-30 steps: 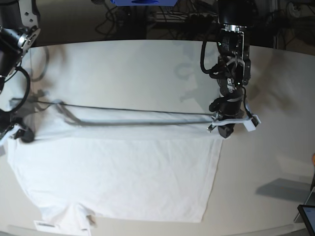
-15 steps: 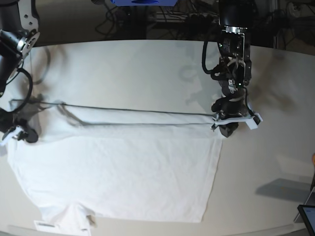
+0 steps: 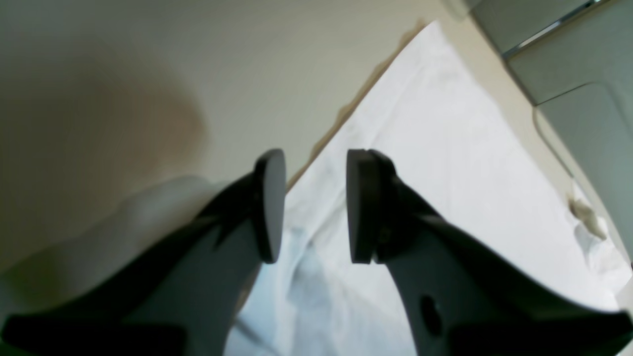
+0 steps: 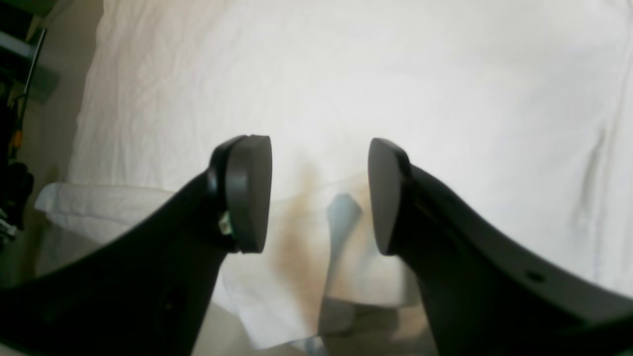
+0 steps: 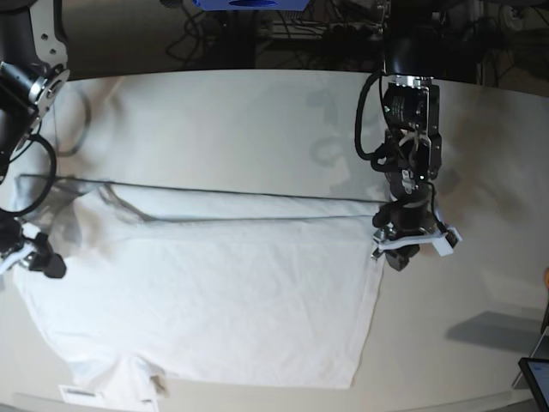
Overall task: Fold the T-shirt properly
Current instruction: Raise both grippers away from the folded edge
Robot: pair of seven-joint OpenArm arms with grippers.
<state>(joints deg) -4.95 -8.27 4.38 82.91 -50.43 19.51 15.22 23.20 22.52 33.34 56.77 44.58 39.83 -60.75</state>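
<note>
Here the plain white, wrinkly short-sleeved T-shirt (image 5: 206,292) lies spread flat on the smooth off-white table (image 5: 223,129), covering most of the near half of it, with a sleeve bunched at the near left corner. At the far left of the base view, the right gripper (image 5: 41,260) hangs low over the shirt's left edge; its wrist view shows its two black fingers (image 4: 247,193) standing apart with nothing between them, only white cloth and a folded corner of it below. A thin dark line (image 5: 223,192) runs along the shirt's far edge. Further right, the left gripper (image 5: 403,253) points down at the shirt's far right corner. In its wrist view its fingers (image 3: 269,205) are parted too, holding nothing, with the cloth's edge passing beneath the gap.
</note>
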